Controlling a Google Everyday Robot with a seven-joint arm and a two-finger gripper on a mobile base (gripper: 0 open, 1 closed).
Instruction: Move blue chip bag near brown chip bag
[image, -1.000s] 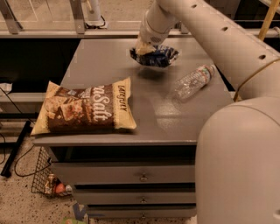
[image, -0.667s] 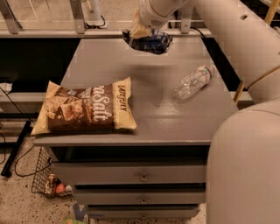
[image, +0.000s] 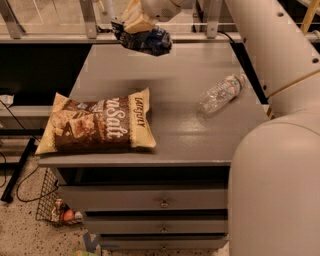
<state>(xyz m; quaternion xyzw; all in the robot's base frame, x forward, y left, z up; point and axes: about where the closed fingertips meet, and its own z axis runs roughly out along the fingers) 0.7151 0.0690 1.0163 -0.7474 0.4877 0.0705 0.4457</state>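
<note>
The blue chip bag (image: 145, 40), small, crumpled and dark navy, hangs in the air above the far edge of the grey table (image: 170, 130). My gripper (image: 136, 22) is shut on its top, at the upper middle of the camera view. The brown chip bag (image: 97, 124), large and flat with white "Salt" lettering, lies at the table's front left corner. The blue bag is well behind it and a little to its right, clear of the tabletop.
A clear plastic bottle (image: 221, 92) lies on its side at the table's right. My arm's white casing (image: 280, 165) fills the right side. A wire basket (image: 55, 210) with items sits on the floor at left. Drawers are below the tabletop.
My gripper has carried the blue chip bag left and up. The brown bag and the bottle have not moved.
</note>
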